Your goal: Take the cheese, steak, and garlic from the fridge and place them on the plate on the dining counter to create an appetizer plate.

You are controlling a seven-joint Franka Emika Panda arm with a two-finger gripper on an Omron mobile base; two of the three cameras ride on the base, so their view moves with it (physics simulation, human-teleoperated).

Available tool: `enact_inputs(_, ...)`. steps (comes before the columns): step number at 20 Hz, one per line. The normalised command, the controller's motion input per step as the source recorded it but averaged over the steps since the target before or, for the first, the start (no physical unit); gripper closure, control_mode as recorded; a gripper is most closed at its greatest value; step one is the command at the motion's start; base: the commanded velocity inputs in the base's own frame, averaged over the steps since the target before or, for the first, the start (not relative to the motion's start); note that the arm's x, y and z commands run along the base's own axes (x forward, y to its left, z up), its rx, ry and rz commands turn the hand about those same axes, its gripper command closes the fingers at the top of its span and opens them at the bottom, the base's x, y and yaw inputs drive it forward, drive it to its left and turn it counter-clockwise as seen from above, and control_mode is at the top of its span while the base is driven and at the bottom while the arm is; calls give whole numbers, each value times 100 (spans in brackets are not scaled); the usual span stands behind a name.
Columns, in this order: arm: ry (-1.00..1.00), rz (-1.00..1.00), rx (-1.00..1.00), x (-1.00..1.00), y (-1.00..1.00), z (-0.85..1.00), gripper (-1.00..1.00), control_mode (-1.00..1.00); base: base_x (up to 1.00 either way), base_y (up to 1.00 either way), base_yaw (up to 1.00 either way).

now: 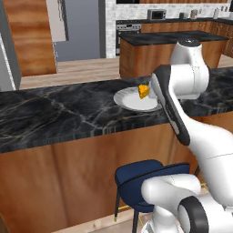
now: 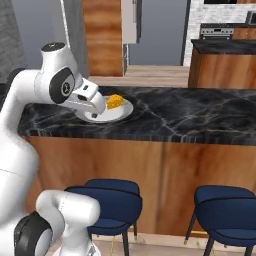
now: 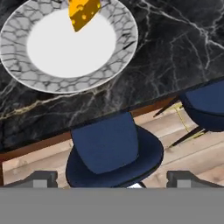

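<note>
Tool (image 3: pixel 112 178) agape above cheese (image 3: pixel 83 13), plate (image 3: pixel 26 65)

You get even, bright, flat rendered light with barely any shadow; the desk (image 1: pixel 68 113) shows soft sheen, and edges look slightly pixelated throughout.

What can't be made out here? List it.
- Plate: right edge hidden behind the arm, left base view.
- Cheese: top cut off by the frame edge, hand view.
- Gripper: only fingertips visible, hand view; the hand's body covers the fingers, right base view.

Navy stools (image 2: pixel 224 201); plank floor (image 1: pixel 82 68)
</note>
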Motion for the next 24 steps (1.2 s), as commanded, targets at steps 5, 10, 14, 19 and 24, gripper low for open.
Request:
enact_inputs(5,0,3,-10,-98,0,-68,-100,-100,0,0,0)
enact_inputs(10,0,0,-3,-31,0,-17,-100,100,-8,0,0)
enact_inputs(14,0,0,0,0,0,0,-100,100,-31,-52,0)
enact_inputs(19,0,0,0,0,0,0,-100,100,-97,-100,-1)
enact_inputs(24,0,0,0,0,0,0,-100,100,-97,-100,0)
